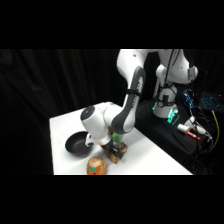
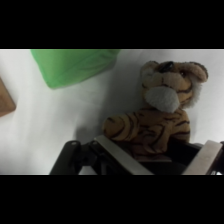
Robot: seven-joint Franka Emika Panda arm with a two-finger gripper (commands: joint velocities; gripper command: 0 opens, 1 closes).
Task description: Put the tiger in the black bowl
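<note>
We see the plush, striped tiger (image 2: 150,122) lying on the white table (image 1: 150,157) near its front edge, between the gripper (image 2: 157,157)'s two spread fingers; whether they grip it we cannot tell. A soft green object (image 2: 75,65) lies just beside it; the round matte black bowl (image 1: 77,145) sits near the left edge, an orange ball (image 1: 97,166) at the front edge.

Count on bench (image 1: 150,155): one bowl (image 1: 77,145), black, taken as landmark. One tiger (image 2: 152,120), right of bowl, under the arm. One orange ball (image 1: 97,166), in front of bowl. One green object (image 2: 75,66), right of bowl beside the tiger. One brown block (image 2: 6,97), partly in frame. One arm, two fingers (image 2: 120,157).
</note>
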